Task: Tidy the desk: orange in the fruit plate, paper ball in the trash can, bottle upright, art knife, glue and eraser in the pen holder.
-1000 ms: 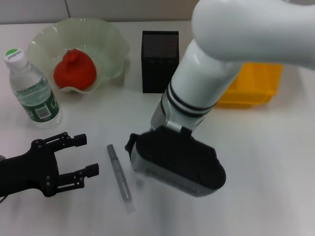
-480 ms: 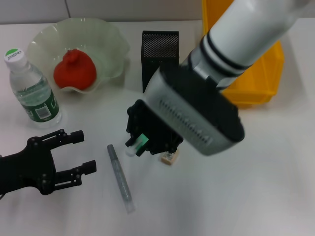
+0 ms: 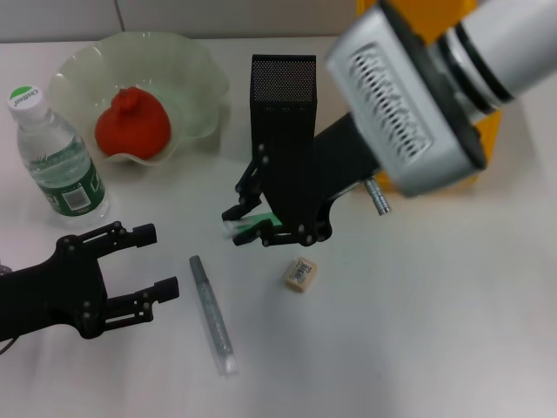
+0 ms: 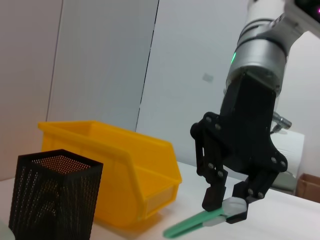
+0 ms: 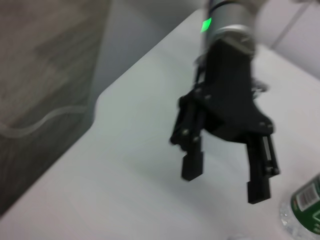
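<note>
Centre of frame: right gripper (image 3: pixel 248 228) clenched on a green-and-white glue stick (image 3: pixel 246 229), raised just in front of the black mesh pen holder (image 3: pixel 283 83). Lower left: left gripper (image 3: pixel 148 261) spread wide, grasping nothing. On the desk (image 3: pixel 418 331): grey art knife (image 3: pixel 212 313) and tan eraser (image 3: pixel 300 273).

white desk (image 3: pixel 452 331), pale wall panels (image 4: pixel 100 60) behind it, a brown box (image 4: pixel 308 186) at the far edge
</note>
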